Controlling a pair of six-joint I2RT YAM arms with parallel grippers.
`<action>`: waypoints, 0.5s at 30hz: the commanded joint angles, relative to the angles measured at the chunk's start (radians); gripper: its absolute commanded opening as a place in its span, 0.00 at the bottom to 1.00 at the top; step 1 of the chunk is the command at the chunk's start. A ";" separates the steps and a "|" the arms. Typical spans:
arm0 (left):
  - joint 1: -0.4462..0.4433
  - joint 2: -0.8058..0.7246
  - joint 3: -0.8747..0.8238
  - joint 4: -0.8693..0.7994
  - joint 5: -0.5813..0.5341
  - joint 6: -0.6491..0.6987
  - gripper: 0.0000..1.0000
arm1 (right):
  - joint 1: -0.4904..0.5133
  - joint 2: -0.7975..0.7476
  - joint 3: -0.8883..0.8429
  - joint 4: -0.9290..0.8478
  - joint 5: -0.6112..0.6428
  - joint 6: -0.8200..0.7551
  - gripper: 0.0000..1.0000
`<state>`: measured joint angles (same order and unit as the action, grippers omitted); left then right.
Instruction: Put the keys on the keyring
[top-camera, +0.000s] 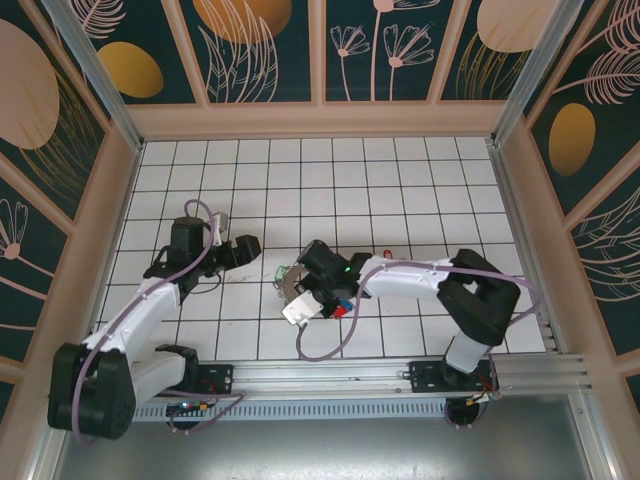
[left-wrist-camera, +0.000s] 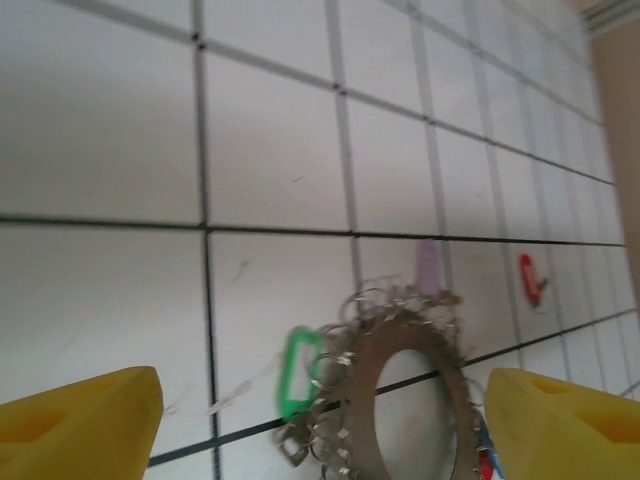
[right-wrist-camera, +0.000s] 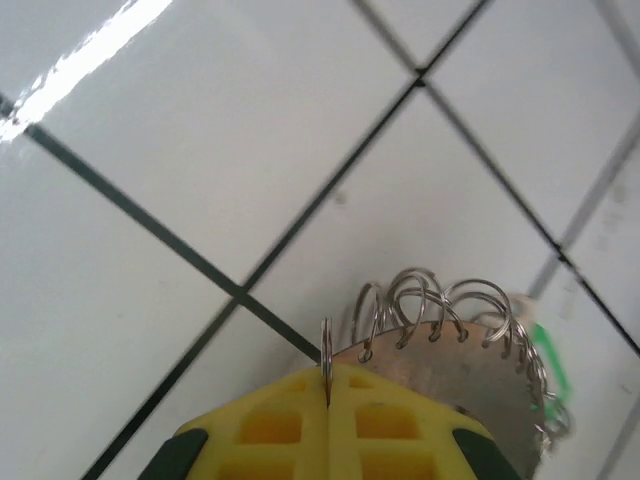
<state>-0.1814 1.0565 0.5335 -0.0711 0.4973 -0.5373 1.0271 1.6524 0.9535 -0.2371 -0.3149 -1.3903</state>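
Observation:
The keyring (left-wrist-camera: 366, 400) is a flat grey disc with a wide hole, fringed with small silver split rings (right-wrist-camera: 440, 295). It stands tilted up off the tiles (top-camera: 288, 279). My right gripper (right-wrist-camera: 328, 385) is shut on one split ring at the rim of the keyring (right-wrist-camera: 480, 385). A green key (left-wrist-camera: 298, 370) hangs at the disc's left edge, and the green key (right-wrist-camera: 546, 356) also peeks out past the rim. A purple key (left-wrist-camera: 428, 265) lies just behind the disc. A red key (left-wrist-camera: 530, 278) lies farther right. My left gripper (left-wrist-camera: 322, 405) is open, facing the keyring from the left (top-camera: 243, 251).
Red and blue keys (top-camera: 342, 306) lie beside the right gripper (top-camera: 298, 290). Another red key (top-camera: 388, 252) lies behind the right arm. The floor is white tiles with dark grout (top-camera: 330, 180), walled on three sides, with a metal rail (top-camera: 350, 375) along the near edge.

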 joint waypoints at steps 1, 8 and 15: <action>0.005 -0.086 -0.032 0.168 0.146 0.052 0.79 | -0.046 -0.117 -0.047 0.127 -0.170 0.161 0.00; -0.014 -0.146 -0.064 0.373 0.381 0.161 0.61 | -0.149 -0.305 -0.169 0.332 -0.308 0.380 0.00; -0.222 -0.145 -0.048 0.364 0.408 0.443 0.49 | -0.196 -0.452 -0.184 0.366 -0.325 0.575 0.00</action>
<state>-0.3424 0.9180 0.4839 0.2432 0.8528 -0.2577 0.8371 1.2598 0.7658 0.0544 -0.5732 -0.9478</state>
